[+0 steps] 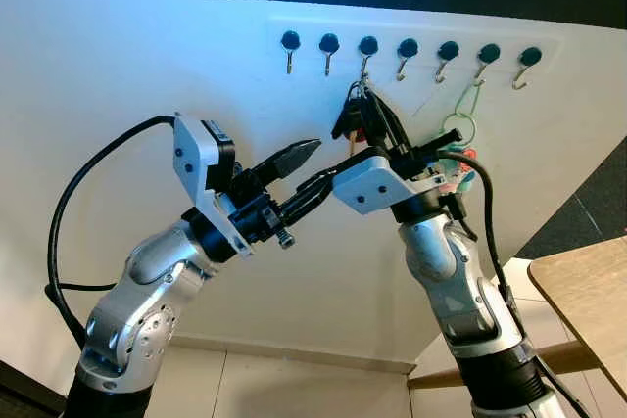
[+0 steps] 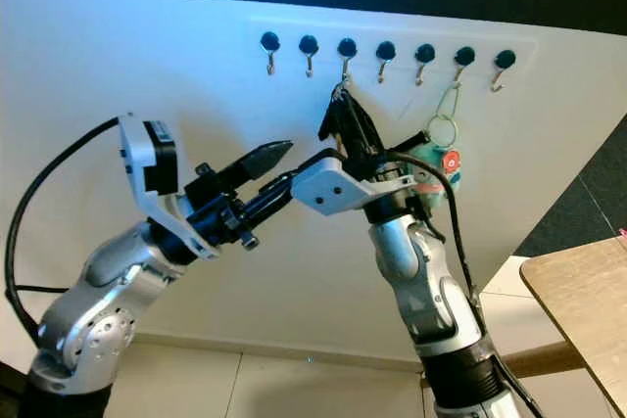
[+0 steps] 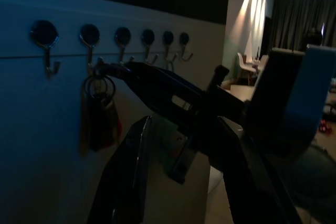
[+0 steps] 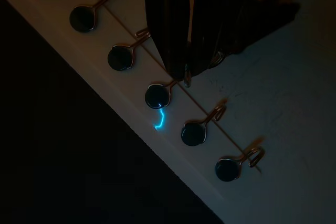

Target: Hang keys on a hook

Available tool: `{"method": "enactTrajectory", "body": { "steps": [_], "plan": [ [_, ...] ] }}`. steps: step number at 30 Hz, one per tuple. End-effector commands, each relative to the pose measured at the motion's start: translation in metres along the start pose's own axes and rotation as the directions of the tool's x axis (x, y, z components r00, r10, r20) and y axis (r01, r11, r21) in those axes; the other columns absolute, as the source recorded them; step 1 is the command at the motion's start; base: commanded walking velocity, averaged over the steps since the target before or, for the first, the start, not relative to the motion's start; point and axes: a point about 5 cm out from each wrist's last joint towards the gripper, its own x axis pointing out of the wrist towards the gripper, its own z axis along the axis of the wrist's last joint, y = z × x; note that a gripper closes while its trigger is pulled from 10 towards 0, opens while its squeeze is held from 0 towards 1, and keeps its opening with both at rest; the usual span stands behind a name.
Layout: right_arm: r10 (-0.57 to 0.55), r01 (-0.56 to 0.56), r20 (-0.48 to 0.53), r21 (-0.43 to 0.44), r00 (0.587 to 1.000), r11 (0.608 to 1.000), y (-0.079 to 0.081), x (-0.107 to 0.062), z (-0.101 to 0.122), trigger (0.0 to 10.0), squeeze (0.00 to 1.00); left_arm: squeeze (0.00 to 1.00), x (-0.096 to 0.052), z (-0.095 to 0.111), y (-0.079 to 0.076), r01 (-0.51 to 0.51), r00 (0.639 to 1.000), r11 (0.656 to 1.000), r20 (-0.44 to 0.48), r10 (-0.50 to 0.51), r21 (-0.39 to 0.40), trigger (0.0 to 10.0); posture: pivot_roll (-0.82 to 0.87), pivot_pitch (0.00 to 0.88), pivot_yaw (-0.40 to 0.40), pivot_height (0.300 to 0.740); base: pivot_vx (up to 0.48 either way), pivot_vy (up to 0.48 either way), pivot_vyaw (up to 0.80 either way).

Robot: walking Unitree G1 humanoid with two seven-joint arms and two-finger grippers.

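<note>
Seven dark-capped hooks [image 1: 408, 49] run along a white wall. My right gripper [image 1: 361, 95] is raised to the third hook from the left [image 1: 366, 47], its fingers shut on the ring of a dark bunch of keys [image 1: 349, 120]. The keys [image 3: 97, 114] dangle just below that hook. I cannot tell whether the ring sits on the hook's wire. In the right wrist view the fingertips [image 4: 185, 74] meet right beside a hook cap [image 4: 156, 96]. My left gripper [image 1: 312, 165] hovers lower left of the keys, open and holding nothing.
A green carabiner with a teal toy [image 1: 462, 134] hangs from the sixth hook [image 1: 488, 53]. The other hooks are bare. A wooden table corner [image 1: 588, 291] juts in at the lower right, above the tiled floor [image 1: 294, 389].
</note>
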Motion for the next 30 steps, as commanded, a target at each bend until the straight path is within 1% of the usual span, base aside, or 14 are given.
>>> {"method": "enactTrajectory", "body": {
  "steps": [1, 8, 10, 19, 23, 26, 30],
  "plan": [
    [-0.016, 0.017, 0.089, -0.011, 0.996, 1.0, -0.004, 0.004, 0.015, 10.0, 0.0, 0.0, 0.001, -0.001, -0.003, 0.013, 1.0, 1.0, -0.009, -0.013, 0.02, 10.0, 0.01, 0.094, -0.048, 0.74, 0.0, 0.0, 0.0],
    [0.008, -0.003, 0.101, -0.048, 0.995, 0.999, -0.003, 0.005, 0.015, 10.0, 0.0, 0.0, -0.002, -0.003, -0.002, 0.009, 1.0, 1.0, -0.025, -0.009, 0.021, 10.0, 0.01, 0.095, -0.049, 0.74, 0.0, 0.0, 0.0],
    [0.012, -0.003, 0.123, -0.072, 0.992, 0.997, -0.004, 0.006, 0.016, 10.0, 0.0, 0.0, -0.002, -0.002, -0.002, 0.01, 1.0, 1.0, -0.023, -0.009, 0.02, 10.0, 0.01, 0.096, -0.047, 0.74, 0.0, 0.0, 0.0],
    [-0.003, 0.014, 0.138, -0.073, 0.99, 0.997, -0.006, 0.005, 0.018, 10.0, 0.0, 0.0, -0.001, -0.003, -0.004, 0.022, 0.999, 1.0, -0.027, -0.022, 0.018, 10.0, 0.01, 0.099, -0.048, 0.74, 0.0, 0.0, 0.0],
    [0.005, 0.0, 0.077, -0.055, 0.997, 0.998, -0.002, -0.003, 0.008, 10.0, 0.0, 0.0, -0.001, -0.004, -0.005, 0.027, 0.999, 0.999, -0.033, -0.026, 0.018, 10.0, 0.01, 0.099, -0.047, 0.74, 0.0, 0.0, 0.0],
    [0.008, -0.004, 0.07, -0.056, 0.998, 0.998, -0.001, -0.004, 0.007, 10.0, 0.0, 0.0, -0.001, -0.004, -0.005, 0.027, 0.999, 0.999, -0.034, -0.027, 0.018, 10.0, 0.01, 0.099, -0.047, 0.74, 0.0, 0.0, 0.0],
    [0.04, -0.037, 0.037, -0.07, 0.999, 0.997, 0.002, -0.007, 0.002, 10.0, 0.0, 0.0, 0.0, -0.004, -0.005, 0.031, 0.999, 0.999, -0.037, -0.031, 0.017, 10.0, 0.01, 0.1, -0.04, 0.74, 0.0, 0.0, 0.0]
  ]
}}
